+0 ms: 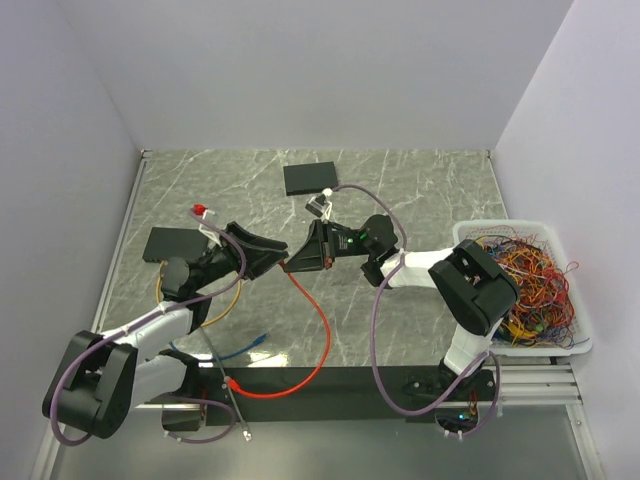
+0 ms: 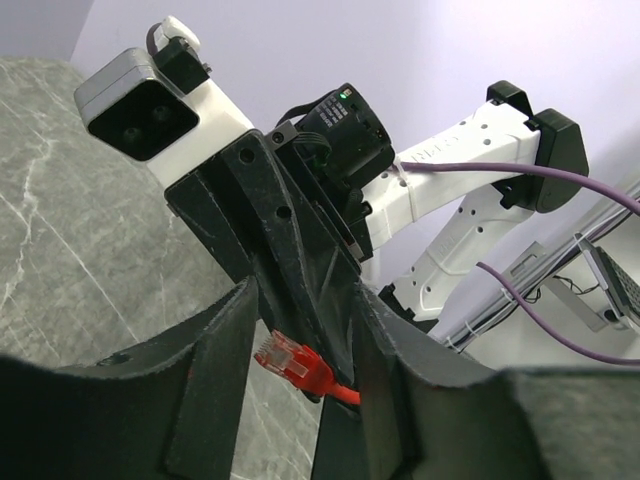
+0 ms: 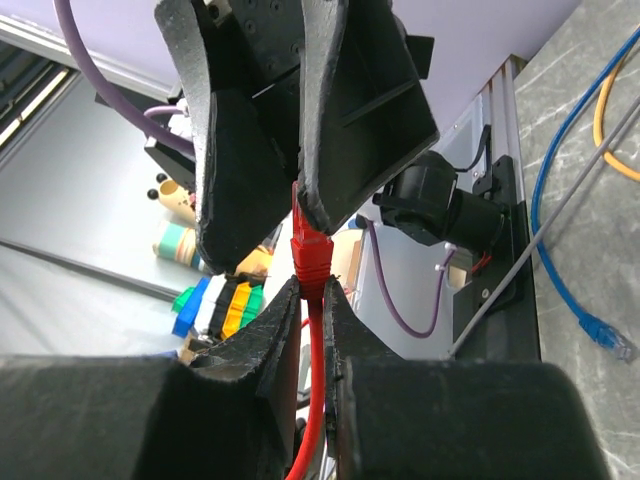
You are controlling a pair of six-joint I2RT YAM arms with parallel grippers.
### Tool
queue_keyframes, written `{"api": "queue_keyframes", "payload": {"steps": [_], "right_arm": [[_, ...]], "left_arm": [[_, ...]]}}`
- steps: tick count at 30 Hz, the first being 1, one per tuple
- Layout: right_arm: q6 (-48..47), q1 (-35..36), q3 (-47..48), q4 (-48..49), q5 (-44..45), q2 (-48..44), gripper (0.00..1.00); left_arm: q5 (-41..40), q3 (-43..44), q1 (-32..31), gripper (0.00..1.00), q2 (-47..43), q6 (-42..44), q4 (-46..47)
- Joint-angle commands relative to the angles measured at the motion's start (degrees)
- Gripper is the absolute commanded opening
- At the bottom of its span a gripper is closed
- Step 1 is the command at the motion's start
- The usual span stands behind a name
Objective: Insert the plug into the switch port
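Black fingers of the right gripper (image 3: 312, 292) are pinched tight on the red boot of the plug (image 2: 295, 365), just behind its clear connector head. The left gripper (image 2: 307, 295) faces it tip to tip. Its jaws stand partly apart and straddle the head. Its pads do not press on the plug.

Plug position: in the air between the two grippers, clear of the table (image 1: 420, 190), near the middle of the workspace. Its long axis runs along the line joining the grippers. The clear head points toward the left gripper, away from the right wrist. The red cable (image 1: 322, 325) leaves the boot through the right gripper's fingers, drops to the table, curves toward the near edge and ends by the left arm's base.

Surroundings: one flat black box (image 1: 310, 178) lies on the marble-patterned surface beyond the grippers. A second black box (image 1: 168, 243) lies to the left, partly hidden by the left arm. No ports are discernible on either. A white basket (image 1: 500, 223) of tangled wires stands at the right edge. A blue cable (image 1: 250, 345) and a yellow cable (image 1: 228, 305) lie near the left arm.
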Motion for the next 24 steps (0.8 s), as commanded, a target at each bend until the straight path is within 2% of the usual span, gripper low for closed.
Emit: {"api": "queue_keyframes", "payload": {"steps": [1, 4, 7, 13, 17, 18, 20, 21, 23, 24], "right_arm": [[-0.1, 0.2, 2.2, 26.4, 1.8, 0.0, 0.0], [-0.4, 0.0, 2.0, 26.4, 2.5, 0.4, 0.0], [-0.7, -0.2, 1.7, 26.4, 3.4, 0.5, 0.0], [-0.4, -0.4, 1.8, 26.4, 4.4, 0.9, 0.0], [0.3, -0.4, 2.4, 26.4, 4.3, 1.2, 0.01], [0.2, -0.4, 2.5, 26.4, 4.2, 1.2, 0.18], [-1.6, -1.1, 2.6, 22.9, 3.0, 0.7, 0.38], [-3.0, -1.4, 2.2, 20.8, 2.8, -0.8, 0.57], [-9.8, -3.1, 1.1, 11.2, 3.3, -3.3, 0.66], [-13.2, -3.5, 0.3, 6.4, 3.6, -6.7, 0.66]], "left_arm": [[0.6, 0.5, -0.2, 0.48, -2.3, 0.9, 18.3], [0.4, 0.6, -0.2, 0.42, -3.5, 1.9, 15.7], [0.1, 0.6, -0.2, 0.24, -4.9, 2.8, 13.2], [-0.6, 0.8, -0.2, 0.0, -5.5, 3.6, 10.9], [-1.0, 0.7, -0.2, 0.01, -5.7, 3.4, 10.6], [-1.1, 0.9, -0.2, 0.01, -5.8, 3.8, 9.8], [-2.8, 2.3, -0.2, 0.0, -6.6, 4.9, 2.3], [-3.7, 2.9, -0.2, 0.0, -7.1, 7.0, -1.8], [-7.9, 4.8, -0.3, 0.01, -8.8, 9.3, -12.0], [-9.3, 5.3, -0.3, 0.0, -9.4, 11.1, -14.6]]}}
